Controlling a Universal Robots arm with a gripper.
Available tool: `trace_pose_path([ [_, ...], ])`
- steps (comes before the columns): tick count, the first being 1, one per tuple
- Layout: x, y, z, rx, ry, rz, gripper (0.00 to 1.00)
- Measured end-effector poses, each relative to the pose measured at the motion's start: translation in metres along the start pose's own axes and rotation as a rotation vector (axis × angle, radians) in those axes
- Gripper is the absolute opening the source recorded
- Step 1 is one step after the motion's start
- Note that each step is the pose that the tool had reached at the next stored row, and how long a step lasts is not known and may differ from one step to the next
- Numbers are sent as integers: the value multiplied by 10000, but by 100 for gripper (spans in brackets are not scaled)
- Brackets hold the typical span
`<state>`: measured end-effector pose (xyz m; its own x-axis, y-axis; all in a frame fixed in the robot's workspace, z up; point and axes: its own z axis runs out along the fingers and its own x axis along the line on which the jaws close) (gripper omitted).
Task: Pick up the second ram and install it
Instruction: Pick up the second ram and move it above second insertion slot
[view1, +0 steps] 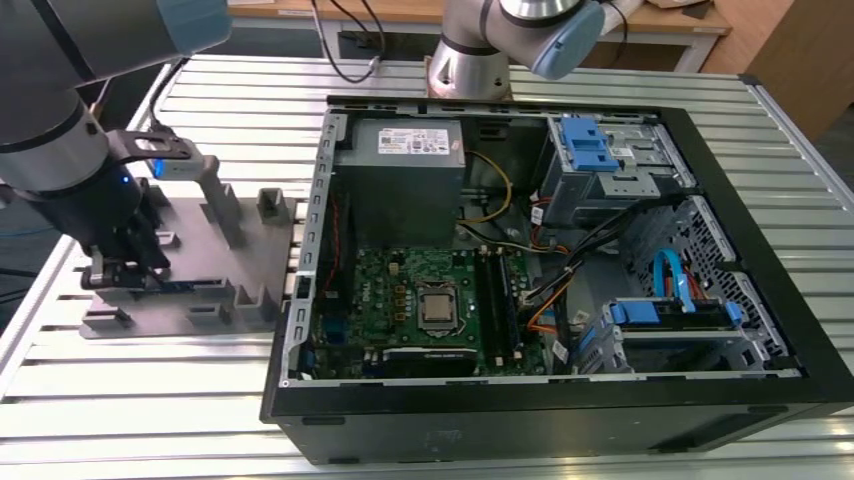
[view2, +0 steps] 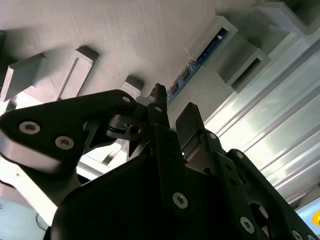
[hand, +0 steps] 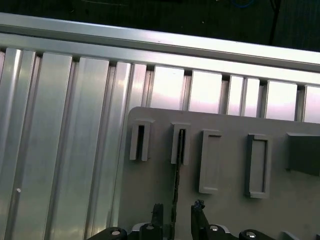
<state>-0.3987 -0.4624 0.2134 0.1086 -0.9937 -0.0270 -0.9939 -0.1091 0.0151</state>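
Observation:
The second ram (hand: 176, 187) is a thin dark strip standing on edge in a slot of the grey fixture tray (hand: 230, 210). In the second wrist view the second ram (view2: 202, 57) runs slantwise through the tray's posts. My gripper (hand: 177, 214) is open and straddles the near end of the strip, one finger on each side with a small gap to it. In the exterior view my gripper (view1: 127, 272) is low over the tray (view1: 214, 235) on that view's left, with the second ram (view1: 187, 287) beside its fingertips.
An open computer case (view1: 747, 390) lies on the exterior view's right, with the motherboard (view1: 420, 295) and long memory slots (view1: 499, 290) inside. A second arm's base (view1: 467, 65) stands behind the case. The table (view1: 147, 400) is ribbed aluminium. Upright posts (view1: 220, 195) rise from the tray.

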Motion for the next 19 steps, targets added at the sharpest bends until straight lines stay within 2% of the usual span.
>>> trace_pose_path([
  [11, 6, -6, 199, 1, -1, 0, 35],
  [19, 6, -6, 202, 0, -1, -1, 34],
])
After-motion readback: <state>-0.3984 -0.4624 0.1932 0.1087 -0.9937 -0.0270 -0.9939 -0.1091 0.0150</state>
